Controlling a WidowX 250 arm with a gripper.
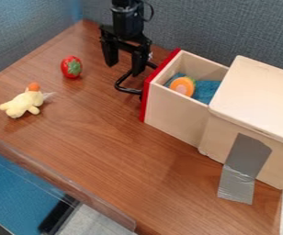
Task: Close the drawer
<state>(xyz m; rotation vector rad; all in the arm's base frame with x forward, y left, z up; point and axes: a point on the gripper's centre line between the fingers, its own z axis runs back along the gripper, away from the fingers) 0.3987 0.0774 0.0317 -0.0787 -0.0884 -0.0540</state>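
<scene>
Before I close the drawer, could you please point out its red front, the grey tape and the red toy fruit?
Red front (145,102): camera view, its lower near edge.
Grey tape (247,153): camera view, its upper part, on the box's side.
Red toy fruit (68,66): camera view, its red side, beside the green top.

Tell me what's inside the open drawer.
In the drawer, a round orange toy lies on a blue cloth. Whatever is under the cloth, or farther back beneath the box's top, is covered and cannot be seen.
</scene>
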